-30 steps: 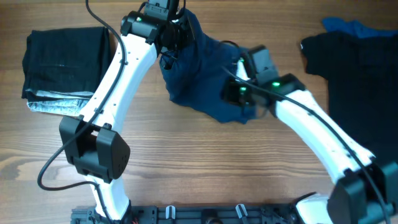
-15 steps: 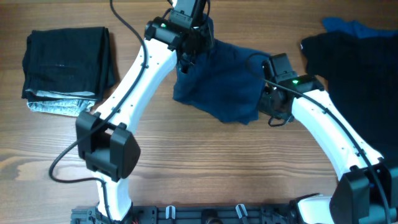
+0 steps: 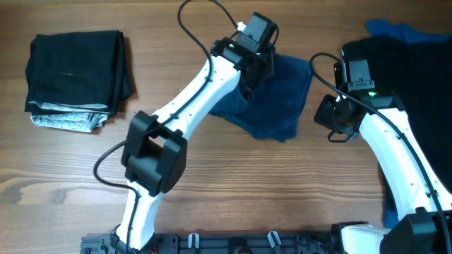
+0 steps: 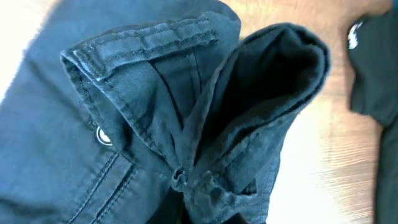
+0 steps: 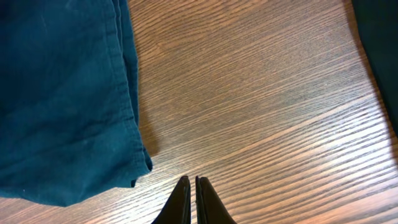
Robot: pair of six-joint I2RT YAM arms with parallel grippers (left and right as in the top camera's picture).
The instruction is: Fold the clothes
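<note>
Dragging the navy shorts [image 3: 282, 99] rightward across the table [image 5: 261, 93], my left gripper [image 3: 248, 72] clamped on bunched waistband fabric. My right gripper [image 5: 191, 199], pinched empty, is now hanging just off the hem. Folding is barely starting, I'm judging.

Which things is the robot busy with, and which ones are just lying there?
Busy with:
- navy shorts, pinched in the left gripper
- right gripper, shut and empty beside them

Just lying there:
- folded black pile on a grey garment
- black garment
- bright blue garment
</note>
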